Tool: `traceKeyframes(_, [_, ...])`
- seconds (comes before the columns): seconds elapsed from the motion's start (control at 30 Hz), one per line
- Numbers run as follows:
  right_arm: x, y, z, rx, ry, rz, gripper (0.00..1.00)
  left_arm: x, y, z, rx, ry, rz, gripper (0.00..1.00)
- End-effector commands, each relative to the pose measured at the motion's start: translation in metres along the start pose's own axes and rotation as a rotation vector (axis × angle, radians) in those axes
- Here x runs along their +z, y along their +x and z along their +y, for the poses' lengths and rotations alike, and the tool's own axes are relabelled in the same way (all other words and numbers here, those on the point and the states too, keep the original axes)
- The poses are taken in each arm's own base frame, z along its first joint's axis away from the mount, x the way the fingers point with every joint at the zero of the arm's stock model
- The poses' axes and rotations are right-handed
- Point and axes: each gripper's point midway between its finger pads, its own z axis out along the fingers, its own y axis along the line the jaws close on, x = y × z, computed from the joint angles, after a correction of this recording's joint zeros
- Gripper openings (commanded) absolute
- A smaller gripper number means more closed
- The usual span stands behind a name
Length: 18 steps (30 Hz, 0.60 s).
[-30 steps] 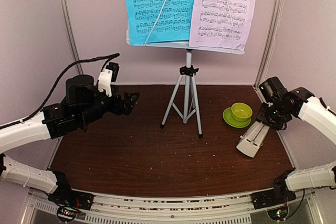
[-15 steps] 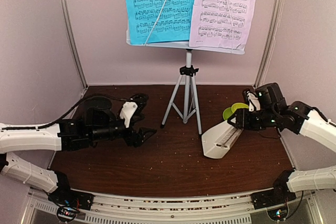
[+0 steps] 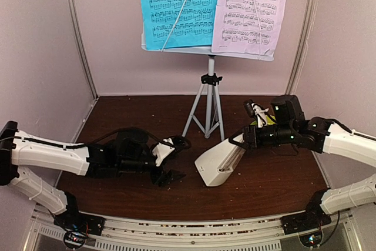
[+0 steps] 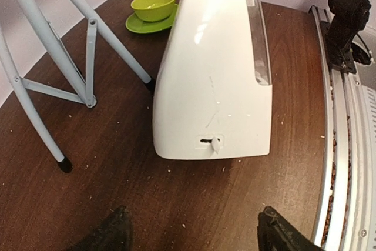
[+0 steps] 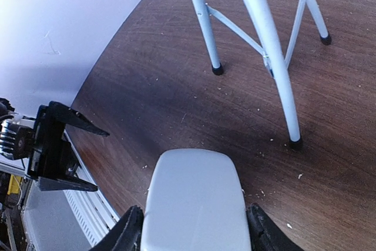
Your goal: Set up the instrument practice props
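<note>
The right hand (image 3: 241,140), clamped on the top of the cream metronome (image 3: 216,160), had swung it, tilted, from beside the green cup (image 4: 154,5) to the middle of the counter (image 3: 117,123); the left hand (image 3: 176,159), wide open and empty, closed in for a likely handover

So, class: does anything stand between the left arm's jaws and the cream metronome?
Nothing visible does. In the left wrist view, only bare tabletop lies between the open left jaws and the metronome. The stand's tripod legs are off to one side, and the green cup sits beyond the metronome.
</note>
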Motion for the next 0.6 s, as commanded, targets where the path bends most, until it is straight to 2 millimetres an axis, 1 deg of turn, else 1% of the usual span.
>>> traceKeyframes(0.0, [0.002, -0.029, 0.047, -0.087, -0.173, -0.099, 0.09, 0.012, -0.007, -0.01, 0.015, 0.05, -0.055, 0.83])
traceKeyframes(0.03, [0.005, -0.027, 0.05, -0.094, -0.183, -0.091, 0.09, 0.016, -0.005, -0.011, 0.019, 0.056, -0.048, 0.85])
traceKeyframes(0.2, [0.019, -0.016, 0.067, -0.129, -0.208, -0.055, 0.08, 0.029, 0.01, -0.017, 0.03, 0.087, -0.019, 0.84])
traceKeyframes(0.37, [0.027, -0.014, 0.08, -0.161, -0.207, -0.033, 0.08, 0.036, 0.017, -0.027, 0.02, 0.145, -0.014, 0.86])
traceKeyframes(0.47, [0.029, -0.014, 0.084, -0.169, -0.207, -0.03, 0.08, 0.041, 0.026, -0.029, 0.008, 0.156, 0.002, 0.87])
traceKeyframes(0.57, [0.033, -0.014, 0.089, -0.176, -0.213, -0.02, 0.07, 0.045, 0.035, -0.032, 0.007, 0.174, 0.015, 0.85])
